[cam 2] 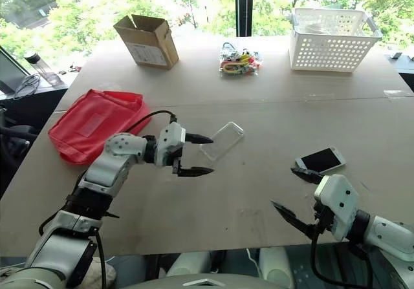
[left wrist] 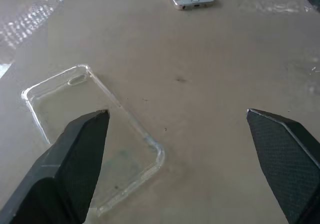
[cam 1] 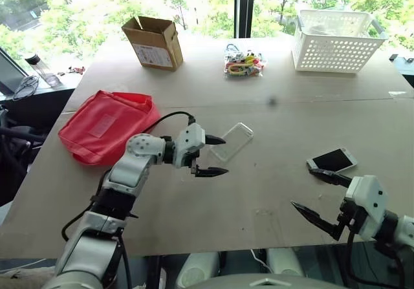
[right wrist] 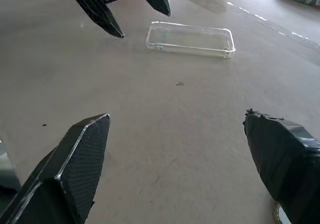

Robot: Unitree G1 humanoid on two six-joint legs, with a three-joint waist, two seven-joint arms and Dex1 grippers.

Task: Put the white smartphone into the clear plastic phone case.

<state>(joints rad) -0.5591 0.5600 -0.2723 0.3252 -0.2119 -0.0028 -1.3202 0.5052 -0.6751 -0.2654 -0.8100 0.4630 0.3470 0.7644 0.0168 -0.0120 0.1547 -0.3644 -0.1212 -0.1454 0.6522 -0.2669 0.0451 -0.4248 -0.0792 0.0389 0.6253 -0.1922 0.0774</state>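
White smartphone (cam 1: 332, 160) with dark screen flat on brown tabletop (cam 1: 259, 198), near right gripper (cam 1: 321, 198), jaws spread. Clear plastic phone case (cam 1: 231, 141) empty, just beside left gripper (cam 1: 214, 155), jaws spread.

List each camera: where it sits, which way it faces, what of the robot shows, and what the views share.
Left eye and right eye views: on the head, facing forward and down over the table; both arms, left gripper and right gripper, both open.
Left wrist view: on the left wrist, facing the clear plastic phone case; its own fingers.
Right wrist view: on the right wrist, facing the case; its own fingers and the left gripper.
Shared: the case in all; the white smartphone in head and left wrist views.
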